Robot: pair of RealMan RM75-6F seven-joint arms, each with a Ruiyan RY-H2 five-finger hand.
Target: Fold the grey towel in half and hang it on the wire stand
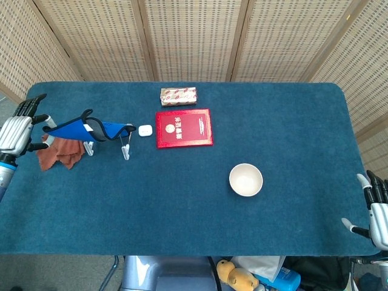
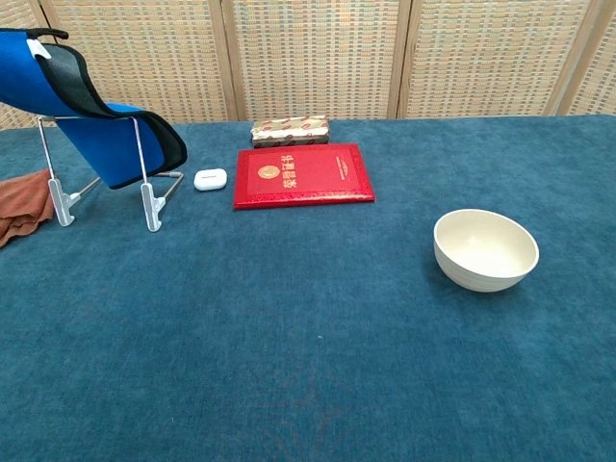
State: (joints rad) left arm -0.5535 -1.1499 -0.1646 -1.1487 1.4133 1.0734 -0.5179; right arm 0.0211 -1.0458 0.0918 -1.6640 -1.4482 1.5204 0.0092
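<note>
Head view: the blue, dark-lined towel (image 1: 85, 130) is draped over the wire stand (image 1: 125, 147) at the bench's (image 1: 182, 206) left end, one corner pinched in the fingers of the left hand (image 1: 18, 128); a brown cloth (image 1: 59, 153) lies just beside the stand. The right hand (image 1: 377, 213) hovers by the bench's near right corner, fingers apart and holding nothing. A red booklet (image 1: 183, 128), white earbud case (image 1: 145, 130), wrapped box (image 1: 178, 96) and white bowl (image 1: 245, 179) lie apart from the stand. Chest view: the towel (image 2: 87, 120) hangs over the stand's (image 2: 144, 183) top bar, its upper end rising off-frame left; neither hand shows.
</note>
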